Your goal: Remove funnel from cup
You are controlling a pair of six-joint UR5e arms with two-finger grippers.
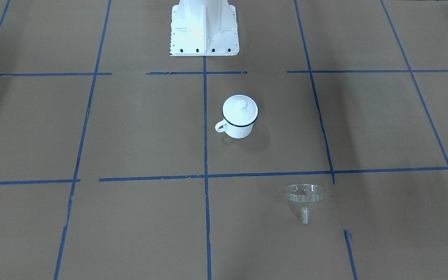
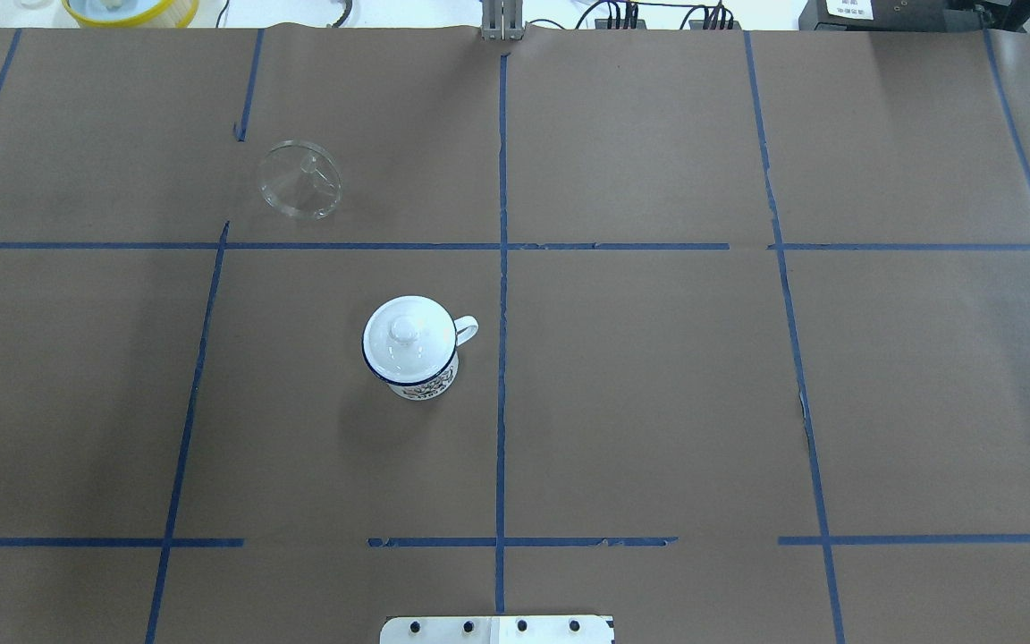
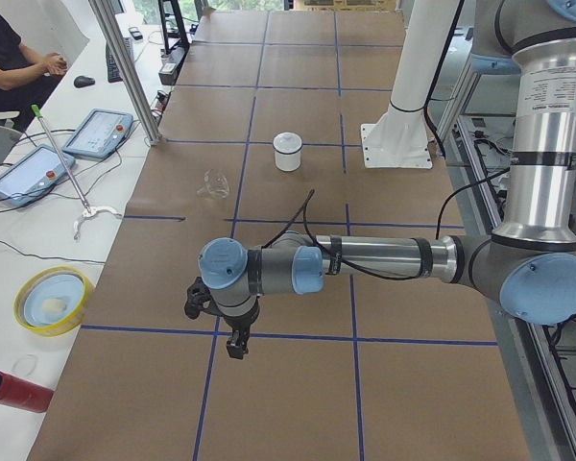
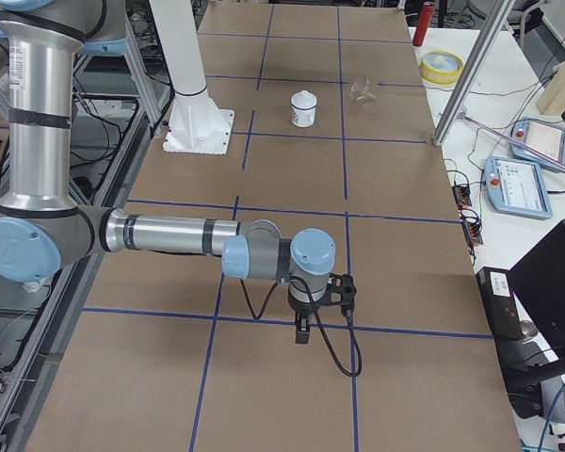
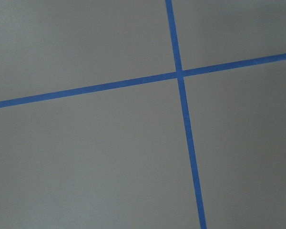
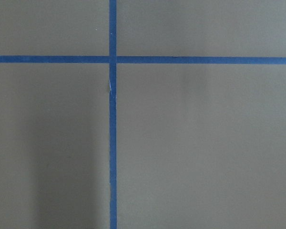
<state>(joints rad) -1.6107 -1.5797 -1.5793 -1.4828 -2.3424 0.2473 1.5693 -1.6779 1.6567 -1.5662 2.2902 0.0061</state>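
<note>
The small white enamel cup with the dark blue rim is standing upright on the brown-papered table, with a round white knobbed lid sitting on its mouth. The clear plastic funnel is lying tilted on the table, well apart from the cup, beyond it from the robot and toward the robot's left. The left tool and the right tool are hanging far from the cup, toward opposite table ends. Neither is seen gripping anything, and I cannot tell how far open they are.
</note>
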